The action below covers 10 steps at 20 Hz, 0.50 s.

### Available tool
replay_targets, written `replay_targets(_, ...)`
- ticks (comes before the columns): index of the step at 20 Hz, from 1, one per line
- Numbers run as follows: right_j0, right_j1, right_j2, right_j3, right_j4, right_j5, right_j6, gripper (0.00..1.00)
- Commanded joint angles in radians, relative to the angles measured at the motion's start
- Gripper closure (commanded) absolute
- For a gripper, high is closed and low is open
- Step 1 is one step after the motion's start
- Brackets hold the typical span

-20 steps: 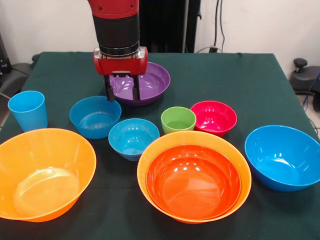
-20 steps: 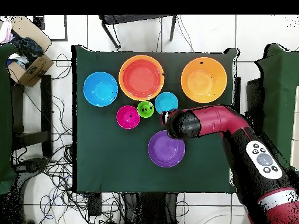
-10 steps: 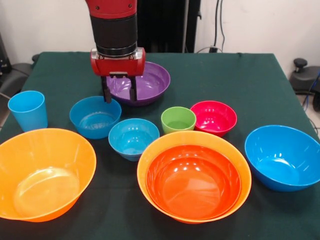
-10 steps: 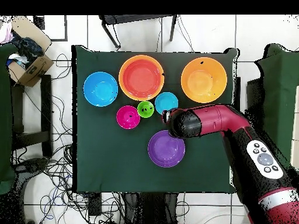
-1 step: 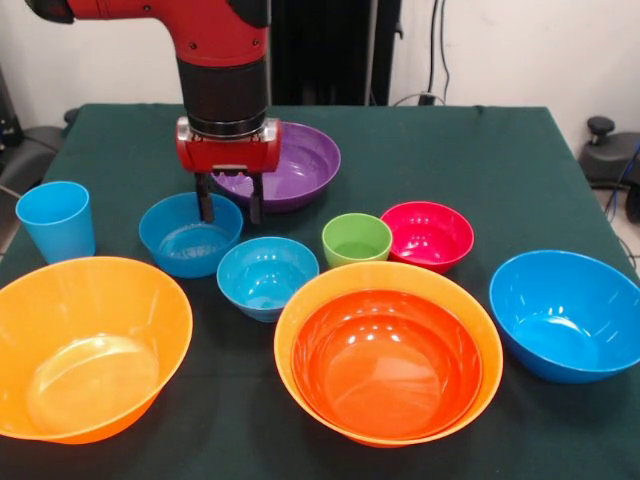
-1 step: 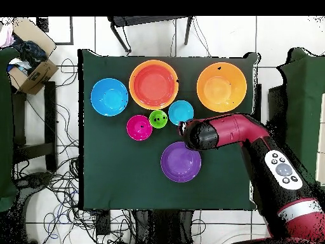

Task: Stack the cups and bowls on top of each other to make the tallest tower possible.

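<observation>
Barely started: only the red-orange bowl (image 5: 387, 365) sits nested in an orange bowl (image 5: 320, 290), so that pair is the whole tower so far. Gripper (image 5: 228, 210) is empty, fingers spread apart, hanging over the right rim of a mid blue bowl (image 5: 190, 235), beside the purple bowl (image 5: 300, 160). Still loose on the table (image 5: 450, 150): second orange bowl (image 5: 85, 345), small blue bowl (image 5: 267, 277), big blue bowl (image 5: 567, 315), pink bowl (image 5: 428, 235), green cup (image 5: 356, 240), blue cup (image 5: 56, 220).
</observation>
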Motion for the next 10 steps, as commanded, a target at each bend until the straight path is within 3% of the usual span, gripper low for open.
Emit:
replay_targets(1, 0.032, 0.062, -0.04, -0.077, -0.102, 0.023, -0.205, 0.0)
replay_targets(10, 0.028, 0.084, -0.035, -0.077, -0.095, 0.039, -0.202, 0.0)
